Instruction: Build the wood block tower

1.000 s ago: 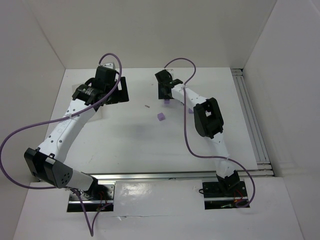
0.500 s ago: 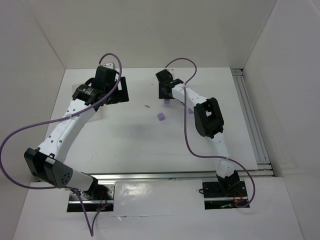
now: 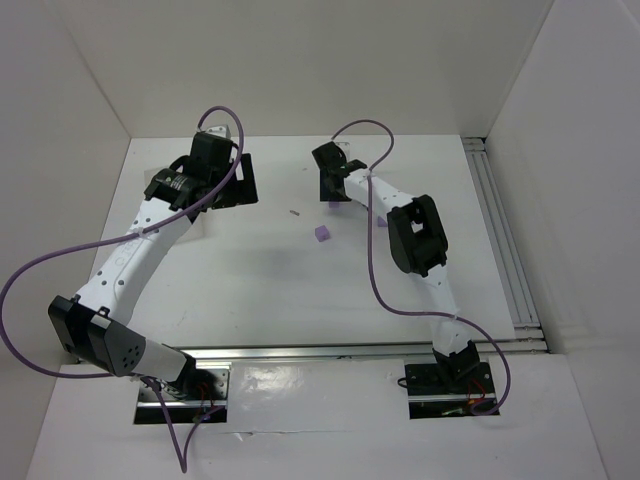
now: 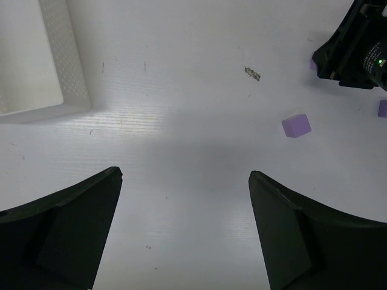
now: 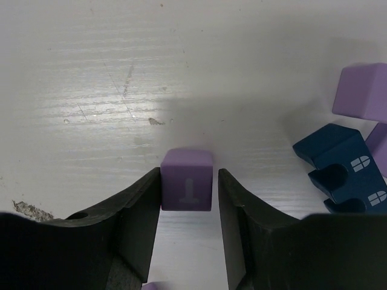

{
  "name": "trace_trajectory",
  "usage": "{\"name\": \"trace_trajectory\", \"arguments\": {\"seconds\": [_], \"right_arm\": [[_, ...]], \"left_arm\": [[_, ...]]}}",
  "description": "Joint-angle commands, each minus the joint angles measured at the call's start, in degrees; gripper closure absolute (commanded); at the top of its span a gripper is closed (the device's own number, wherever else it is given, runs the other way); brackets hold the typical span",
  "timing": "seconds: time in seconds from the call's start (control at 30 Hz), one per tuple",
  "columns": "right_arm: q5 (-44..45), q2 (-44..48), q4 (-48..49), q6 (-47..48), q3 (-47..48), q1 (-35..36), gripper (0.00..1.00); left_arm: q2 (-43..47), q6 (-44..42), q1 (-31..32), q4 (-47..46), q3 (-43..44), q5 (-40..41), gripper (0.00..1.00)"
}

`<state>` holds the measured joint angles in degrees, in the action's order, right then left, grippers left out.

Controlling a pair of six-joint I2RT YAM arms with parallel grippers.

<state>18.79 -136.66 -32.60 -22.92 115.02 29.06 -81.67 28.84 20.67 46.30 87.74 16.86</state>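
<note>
Right jaws straddle the purple block (image 5: pixel 187 187); I can't tell if they're pinching it. Left jaws gape wide. I'd close squarely, then lift straight.

A white bench (image 3: pixel 260 270) carries a translucent white box (image 4: pixel 60 66) with perforated walls, a small dark scrap (image 4: pixel 252 73) lying apart from it, and metal rails (image 3: pixel 505 250) along its right edge.

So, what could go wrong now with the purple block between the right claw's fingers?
1. The purple block sits only at the tips of the right claw, and a firm grip is not clear; it may slip or twist when lifted.
2. The dark blue pieces lie close beside the claw; a sideways move may knock them.
</note>
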Motion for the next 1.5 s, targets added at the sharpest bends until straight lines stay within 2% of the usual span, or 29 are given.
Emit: {"name": "trace_trajectory", "arguments": {"seconds": [0.0,0.1,0.17,0.27,0.43,0.5,0.57,0.7,0.8,0.97,1.47], "right_arm": [[0.3,-0.8,-0.4,-0.5,-0.1,-0.2,0.52],[0.3,-0.1,0.1,-0.5,-0.7,-0.2,0.61],[0.3,1.2,0.1,-0.5,-1.3,-0.2,0.73],[1.6,3.6,0.1,-0.5,-1.9,0.8,0.79],[2.8,14.8,4.2,1.0,-10.1,2.2,0.79],[-0.3,21.0,9.4,3.3,-17.8,3.5,0.79],[-2.7,24.1,10.3,4.5,-24.1,4.0,0.79],[-7.6,28.5,12.8,5.6,-29.8,5.2,0.79],[-9.0,28.5,14.0,7.3,-31.2,6.9,0.78],[-7.6,25.0,11.8,9.0,-27.8,8.9,0.77],[-7.1,22.3,10.6,9.0,-27.3,9.4,0.75]], "left_arm": [[0.8,0.2,-0.2,-1.0,-0.3,0.6,0.01],[0.8,0.2,-0.2,-1.0,-0.3,0.6,0.01],[0.8,0.2,-0.2,-1.0,-0.3,0.6,0.01],[1.3,0.2,-0.2,-1.0,-0.3,0.6,0.01],[2.0,0.2,-0.2,-1.0,-0.8,1.2,0.01],[2.0,0.2,-0.7,-1.0,-0.8,1.7,0.01],[2.5,0.2,-0.7,-1.0,-0.8,1.7,0.01],[2.5,0.2,-1.2,-0.5,-0.8,1.7,0.01],[2.5,0.2,-1.2,-0.5,-0.8,1.7,0.01],[2.5,0.2,-1.2,-0.5,-0.8,1.2,0.01],[2.0,0.2,-1.2,-0.5,-0.3,1.2,0.01]]}}
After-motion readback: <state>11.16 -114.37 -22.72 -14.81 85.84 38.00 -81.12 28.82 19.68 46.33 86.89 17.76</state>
